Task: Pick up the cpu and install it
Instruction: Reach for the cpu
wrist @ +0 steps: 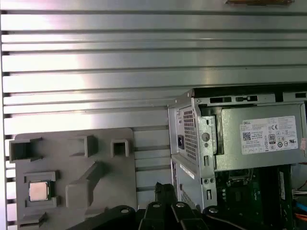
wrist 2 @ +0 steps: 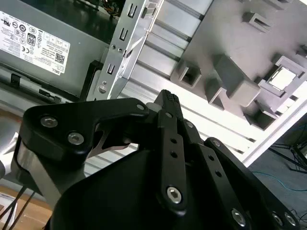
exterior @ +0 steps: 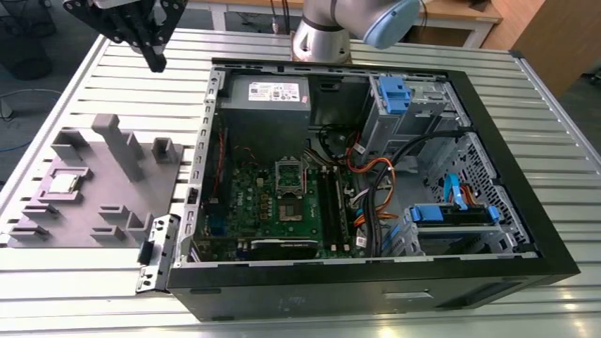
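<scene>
The cpu [exterior: 64, 182], a small square chip with a silvery top, lies in a pocket of the grey moulded tray [exterior: 103, 204] at the exterior view's left. Both wrist views show the cpu [wrist 2: 282, 78] [wrist: 38, 190] in its tray [wrist 2: 230, 43] [wrist: 72, 165]. My gripper [exterior: 156, 65] hangs high above the table, beyond the tray and beside the case's far corner, well apart from the chip. Its black fingers [wrist 2: 166, 98] [wrist: 163, 189] are pressed together, shut on nothing. The dark square socket [exterior: 289, 176] sits on the green motherboard [exterior: 253, 204] inside the open case.
The open black computer case [exterior: 488, 141] lies flat on the slatted metal table [exterior: 84, 296]. Inside are a grey power supply with a white label [exterior: 270, 91], blue drive brackets [exterior: 451, 211] and orange and black cables [exterior: 376, 183]. The arm's base [exterior: 322, 42] stands behind the case.
</scene>
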{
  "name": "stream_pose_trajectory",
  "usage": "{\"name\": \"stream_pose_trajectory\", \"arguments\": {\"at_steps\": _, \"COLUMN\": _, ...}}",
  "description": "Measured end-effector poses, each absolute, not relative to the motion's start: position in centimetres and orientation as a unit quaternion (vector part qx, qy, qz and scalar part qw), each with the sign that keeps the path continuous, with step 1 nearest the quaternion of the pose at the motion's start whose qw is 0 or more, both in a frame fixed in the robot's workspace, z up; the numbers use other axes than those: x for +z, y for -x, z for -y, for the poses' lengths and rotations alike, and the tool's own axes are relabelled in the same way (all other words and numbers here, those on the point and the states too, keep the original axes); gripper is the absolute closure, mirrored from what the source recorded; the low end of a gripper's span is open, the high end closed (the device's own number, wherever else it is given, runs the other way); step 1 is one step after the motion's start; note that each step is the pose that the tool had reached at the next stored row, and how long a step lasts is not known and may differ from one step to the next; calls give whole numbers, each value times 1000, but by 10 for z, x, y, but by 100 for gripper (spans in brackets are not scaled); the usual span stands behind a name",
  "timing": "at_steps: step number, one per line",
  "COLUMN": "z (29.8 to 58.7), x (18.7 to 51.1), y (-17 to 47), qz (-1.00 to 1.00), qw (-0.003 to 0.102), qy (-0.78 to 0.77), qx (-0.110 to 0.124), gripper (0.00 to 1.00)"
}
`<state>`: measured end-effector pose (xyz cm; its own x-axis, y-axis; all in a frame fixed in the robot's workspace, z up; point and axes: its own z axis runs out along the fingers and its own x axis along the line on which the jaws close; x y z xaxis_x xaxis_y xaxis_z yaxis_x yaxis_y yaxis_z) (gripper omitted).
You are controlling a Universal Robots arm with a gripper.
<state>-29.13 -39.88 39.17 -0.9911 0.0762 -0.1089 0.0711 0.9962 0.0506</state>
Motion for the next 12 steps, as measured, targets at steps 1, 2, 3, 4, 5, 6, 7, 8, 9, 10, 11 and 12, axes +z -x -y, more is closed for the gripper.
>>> {"name": "stream_pose_trajectory", "arguments": {"at_steps": 1, "z": 399, "x": 392, "y": 293, "qz": -997, "qw": 56, "qy": -37, "qx": 23, "gripper": 89}}
{"name": "stream_pose_trajectory", "arguments": {"at_steps": 2, "z": 399, "x": 392, "y": 295, "qz": -997, "qw": 56, "qy": -37, "qx": 23, "gripper": 89}}
{"name": "stream_pose_trajectory", "arguments": {"at_steps": 3, "z": 399, "x": 392, "y": 298, "qz": -997, "qw": 57, "qy": -37, "qx": 23, "gripper": 89}}
{"name": "stream_pose_trajectory", "arguments": {"at_steps": 4, "z": 399, "x": 392, "y": 300, "qz": -997, "qw": 57, "qy": -37, "qx": 23, "gripper": 89}}
{"name": "stream_pose_trajectory", "arguments": {"at_steps": 5, "z": 399, "x": 391, "y": 302, "qz": -997, "qw": 58, "qy": -37, "qx": 23, "gripper": 89}}
{"name": "stream_pose_trajectory", "arguments": {"at_steps": 6, "z": 399, "x": 391, "y": 304, "qz": -997, "qw": 58, "qy": -37, "qx": 23, "gripper": 89}}
{"name": "stream_pose_trajectory", "arguments": {"at_steps": 7, "z": 399, "x": 391, "y": 306, "qz": -997, "qw": 59, "qy": -37, "qx": 23, "gripper": 89}}
{"name": "stream_pose_trajectory", "arguments": {"at_steps": 8, "z": 399, "x": 391, "y": 309, "qz": -997, "qw": 59, "qy": -37, "qx": 23, "gripper": 89}}
{"name": "stream_pose_trajectory", "arguments": {"at_steps": 9, "z": 399, "x": 391, "y": 311, "qz": -997, "qw": 60, "qy": -37, "qx": 23, "gripper": 89}}
{"name": "stream_pose_trajectory", "arguments": {"at_steps": 10, "z": 399, "x": 391, "y": 313, "qz": -997, "qw": 60, "qy": -37, "qx": 23, "gripper": 89}}
{"name": "stream_pose_trajectory", "arguments": {"at_steps": 11, "z": 399, "x": 391, "y": 315, "qz": -997, "qw": 61, "qy": -37, "qx": 23, "gripper": 89}}
{"name": "stream_pose_trajectory", "arguments": {"at_steps": 12, "z": 399, "x": 391, "y": 317, "qz": -997, "qw": 61, "qy": -37, "qx": 23, "gripper": 89}}
